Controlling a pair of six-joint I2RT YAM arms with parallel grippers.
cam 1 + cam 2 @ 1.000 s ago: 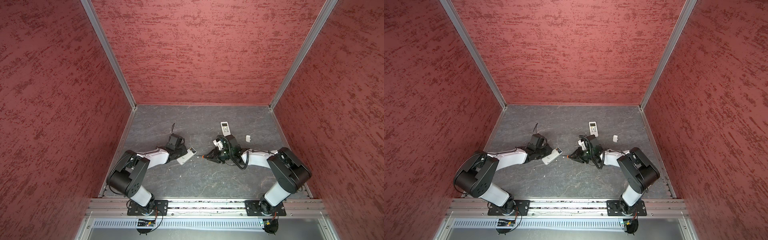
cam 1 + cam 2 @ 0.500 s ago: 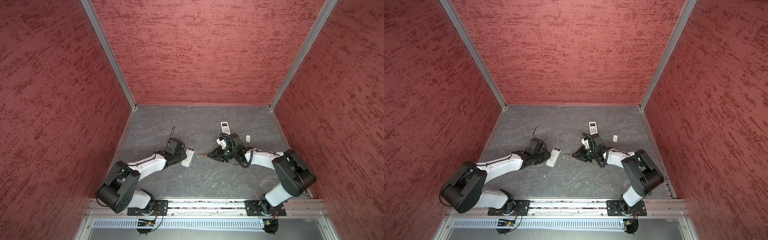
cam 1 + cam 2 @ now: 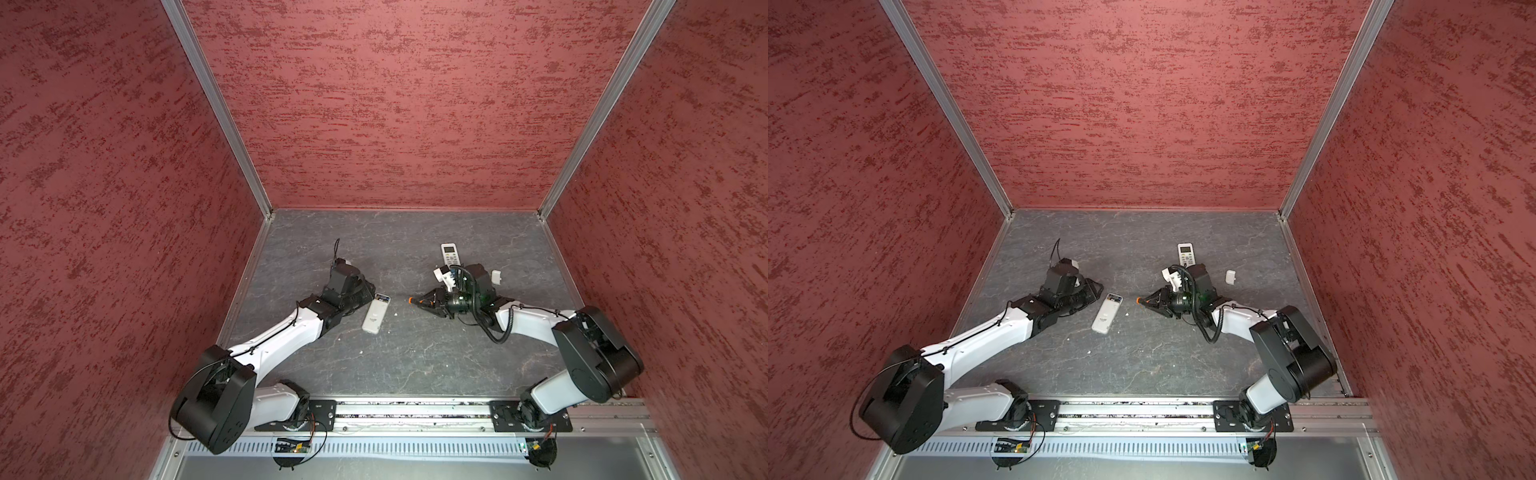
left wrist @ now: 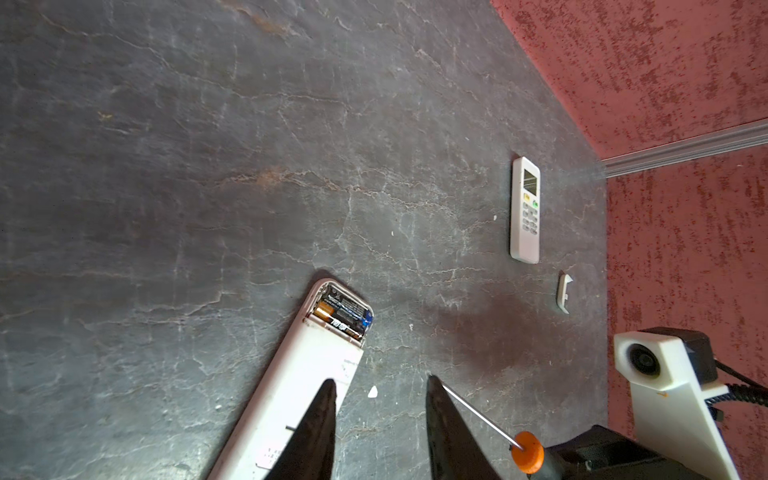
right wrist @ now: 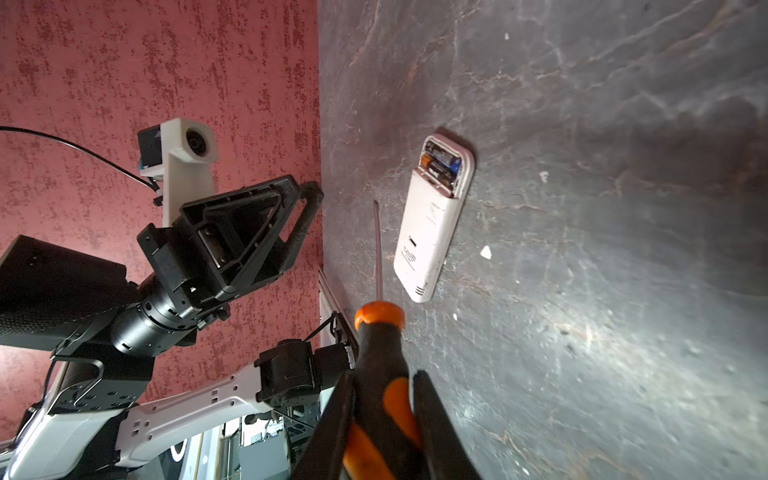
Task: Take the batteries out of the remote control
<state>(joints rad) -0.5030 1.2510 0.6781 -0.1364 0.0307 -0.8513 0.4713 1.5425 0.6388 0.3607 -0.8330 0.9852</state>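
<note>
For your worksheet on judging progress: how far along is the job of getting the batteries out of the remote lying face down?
Done: the face-down remote is uncovered at one end, and a white cover lies apart from it. In hand: the right gripper grips a screwdriver pointed toward that remote; the left gripper is open beside it, holding nothing. Left: the batteries sit inside the remote, so none is out yet.

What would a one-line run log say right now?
right hand: grips screwdriver | left hand: open, empty | batteries: inside open remote
</note>
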